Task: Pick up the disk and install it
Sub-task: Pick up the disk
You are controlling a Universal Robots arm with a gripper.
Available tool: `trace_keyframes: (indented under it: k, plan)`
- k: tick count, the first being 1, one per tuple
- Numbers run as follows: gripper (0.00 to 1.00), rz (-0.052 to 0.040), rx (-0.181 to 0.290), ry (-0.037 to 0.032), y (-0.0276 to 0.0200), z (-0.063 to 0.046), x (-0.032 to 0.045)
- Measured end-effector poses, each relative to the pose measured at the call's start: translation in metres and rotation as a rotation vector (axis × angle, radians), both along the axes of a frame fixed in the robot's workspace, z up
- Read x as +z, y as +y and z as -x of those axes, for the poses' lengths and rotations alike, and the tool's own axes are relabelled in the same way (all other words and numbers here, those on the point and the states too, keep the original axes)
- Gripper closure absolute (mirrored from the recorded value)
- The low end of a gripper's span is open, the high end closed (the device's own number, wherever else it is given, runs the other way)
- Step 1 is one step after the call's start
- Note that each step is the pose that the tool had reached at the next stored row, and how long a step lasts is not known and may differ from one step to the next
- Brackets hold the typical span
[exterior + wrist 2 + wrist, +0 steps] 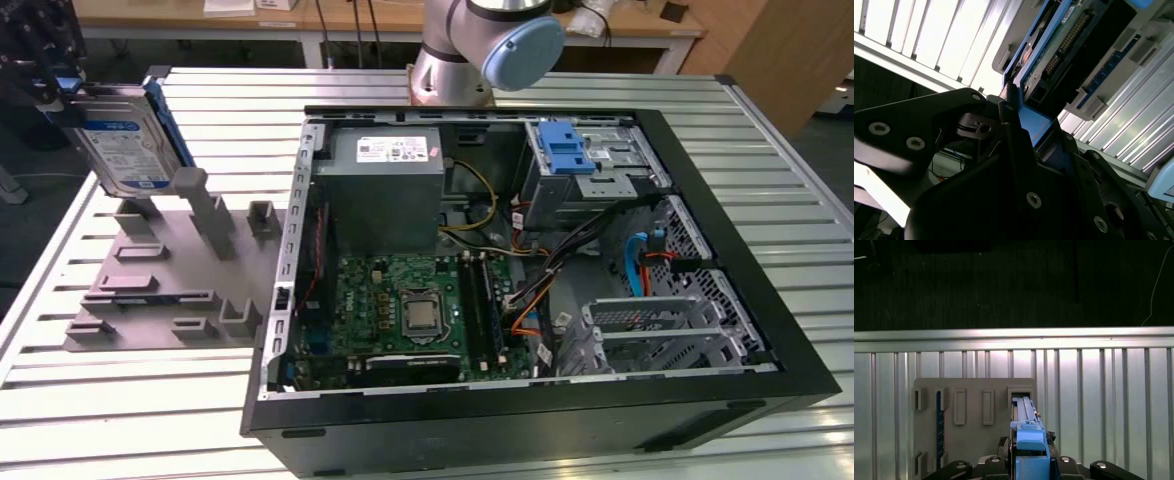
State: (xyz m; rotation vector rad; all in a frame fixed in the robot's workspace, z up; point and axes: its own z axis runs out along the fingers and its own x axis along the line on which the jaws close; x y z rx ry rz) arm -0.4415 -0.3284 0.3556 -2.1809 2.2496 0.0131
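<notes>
The disk [124, 150] is a flat silver drive with a white and dark-blue label and a blue plastic frame. It stands on edge at the exterior view's far left, over the grey holder [160, 290]. My gripper [60, 95] is shut on the disk's upper end. In the first wrist view the disk's blue frame [1027, 432] runs out from my gripper [1029, 462] towards a dark slot in the grey holder [974, 440]. The second wrist view shows the disk's green circuit board [1066, 47] and blue frame [1035, 125] between the black fingers [1014, 145].
An open black computer case [747, 330] lies on the slatted metal table [134, 420], to the exterior view's right of the holder. Inside are a grey power supply box [387, 190], a motherboard [400, 310] and a silver cage with a blue latch [567, 150]. The arm's base [467, 50] stands behind the case.
</notes>
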Motion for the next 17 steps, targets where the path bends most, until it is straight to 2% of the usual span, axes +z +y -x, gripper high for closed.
trace_keyframes:
  k: [17]
  plan:
    - [0.64, 0.0000, 0.000, 0.0000, 0.0000, 0.0000, 0.0003]
